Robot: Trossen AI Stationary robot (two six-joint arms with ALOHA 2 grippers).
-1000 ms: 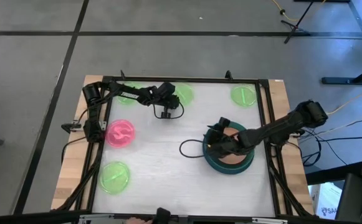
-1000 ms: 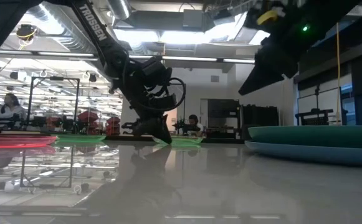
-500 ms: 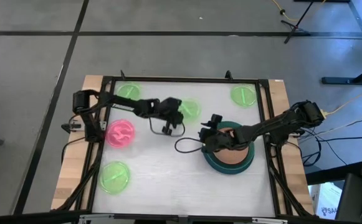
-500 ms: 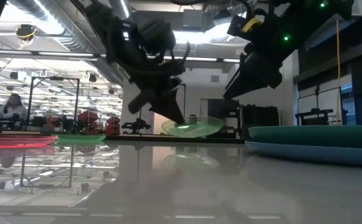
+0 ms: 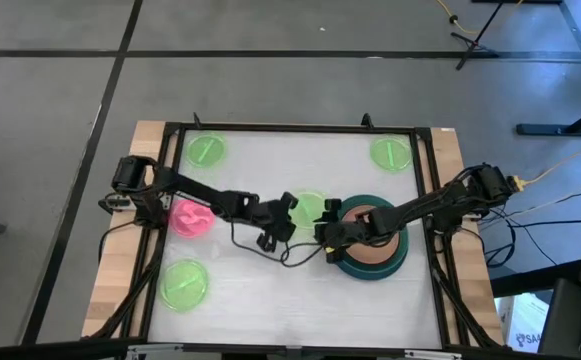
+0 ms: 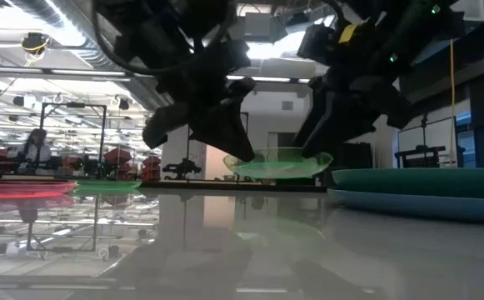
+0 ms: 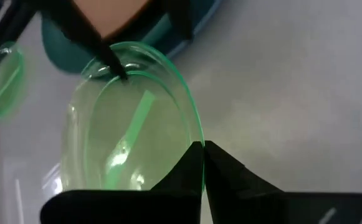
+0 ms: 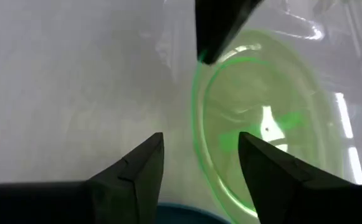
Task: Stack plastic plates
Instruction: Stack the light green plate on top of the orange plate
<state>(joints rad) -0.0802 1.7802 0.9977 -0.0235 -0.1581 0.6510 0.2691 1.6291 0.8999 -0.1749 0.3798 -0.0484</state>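
A small translucent lime-green plate (image 5: 308,208) (image 6: 279,164) (image 7: 131,124) (image 8: 261,124) hangs in the air just left of the stack. My left gripper (image 5: 288,215) (image 7: 202,146) is shut on it. My right gripper (image 5: 326,232) (image 8: 199,146) is open at the plate's opposite side, one finger on each side of the rim (image 8: 196,118). The stack is a tan-orange plate (image 5: 375,245) resting in a dark green one (image 5: 370,272) (image 6: 425,179), which rests on a blue one (image 6: 416,204) on the table. My left gripper pinches the lime-green plate's rim (image 7: 196,152) between its two shut fingers, coming from the table's left and slanting down. The plate is lifted clear of the table and sits nearly level, hollow side up. My right gripper: I cannot tell whether its fingers touch the rim.
A pink plate (image 5: 192,215) lies at the left. Three more lime-green plates lie flat at the far left (image 5: 207,150), the far right (image 5: 392,152) and the near left (image 5: 185,283). A black frame (image 5: 290,128) borders the white table. A cable loops below the grippers (image 5: 270,250).
My left gripper has carried the lime-green plate from the far part of the table toward the near edge and the stack, lifting it clear. My right gripper has moved left off the stack until it met the plate's rim.
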